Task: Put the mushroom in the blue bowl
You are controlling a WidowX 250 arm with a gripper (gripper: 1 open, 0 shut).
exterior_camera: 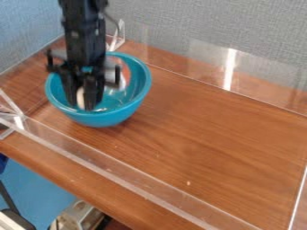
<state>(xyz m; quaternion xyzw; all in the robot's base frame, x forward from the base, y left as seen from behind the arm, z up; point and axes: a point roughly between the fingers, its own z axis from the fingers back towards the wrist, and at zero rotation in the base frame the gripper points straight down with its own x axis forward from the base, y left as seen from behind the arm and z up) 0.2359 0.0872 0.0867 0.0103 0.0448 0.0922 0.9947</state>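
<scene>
The wooden counter (204,126), walled by clear panels, carries the blue bowl (135,97) at its far left. The black tool (86,92) reaches straight down inside the bowl, jaws narrow around the mushroom (84,95), whose cream stem shows between them. The toy looks light, rigid and smooth; its thick stem seems the surest place to pinch.

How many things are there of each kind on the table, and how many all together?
Blue bowl: 1
Mushroom, seen as a pale bit in the shut end effector down inside the bowl: 1
Robot arm: 1
Clear walls round the wooden table: 1 set
Total: 4
</scene>
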